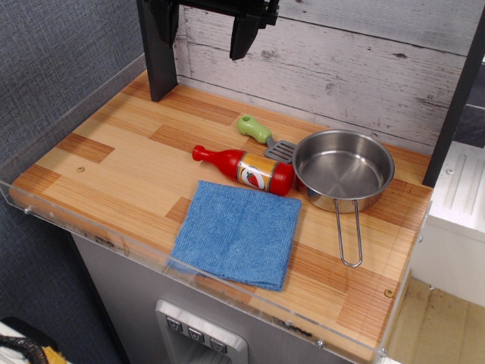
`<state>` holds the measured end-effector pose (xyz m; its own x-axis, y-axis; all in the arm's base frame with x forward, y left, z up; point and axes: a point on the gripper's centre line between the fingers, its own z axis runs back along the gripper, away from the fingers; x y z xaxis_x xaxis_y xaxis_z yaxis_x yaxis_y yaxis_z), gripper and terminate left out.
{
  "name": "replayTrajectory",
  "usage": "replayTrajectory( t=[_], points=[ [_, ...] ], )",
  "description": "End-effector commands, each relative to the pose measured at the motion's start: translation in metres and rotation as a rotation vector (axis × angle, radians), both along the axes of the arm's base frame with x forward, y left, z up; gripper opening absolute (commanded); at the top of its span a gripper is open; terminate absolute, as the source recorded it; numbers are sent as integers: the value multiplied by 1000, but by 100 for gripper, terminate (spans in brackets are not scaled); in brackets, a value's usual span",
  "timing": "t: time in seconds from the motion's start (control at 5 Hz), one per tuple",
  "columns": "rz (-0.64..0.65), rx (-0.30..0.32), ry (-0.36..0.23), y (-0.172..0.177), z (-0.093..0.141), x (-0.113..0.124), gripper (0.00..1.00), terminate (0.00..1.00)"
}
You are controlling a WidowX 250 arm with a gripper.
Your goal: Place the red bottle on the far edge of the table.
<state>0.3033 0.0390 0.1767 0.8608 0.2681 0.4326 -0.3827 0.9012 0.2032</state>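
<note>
The table (pixel 121 163) is seen as a wooden-plank top with a clear acrylic rim along its near and left edges. The bottle (pixel 244 169) is found lying on its side near the middle of the table, cap pointed left, label with chili picture turned upward. Its base end is just beside the pan (pixel 343 168), possibly touching the pan wall; contact cannot be confirmed. A blue cloth (pixel 238 233) is laid flat in front of the bottle, its far edge at or just under the bottle's body. A green-handled spatula (pixel 264 138) is noted directly behind the bottle, between it and the far edge, the blade reaching the pan rim. The pan's wire handle is directed toward the near edge. A dark post (pixel 158 53) is fixed at the far left corner of the table, before a whitewashed plank wall (pixel 341 61).

The gripper (pixel 204 30) is observed at the top of the frame, well above and behind the bottle, partly cut off. Its dark fingers (pixel 244 34) are seen spread apart, released, with nothing held and nothing touched.
</note>
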Motion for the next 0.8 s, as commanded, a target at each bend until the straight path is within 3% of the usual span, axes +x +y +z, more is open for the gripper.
replayTrajectory(
  t=[0.0,0.6],
  points=[
    [0,0,0,0,0,0,100,0],
    [559,-135,-13,5,22,-10,100,0]
  ],
)
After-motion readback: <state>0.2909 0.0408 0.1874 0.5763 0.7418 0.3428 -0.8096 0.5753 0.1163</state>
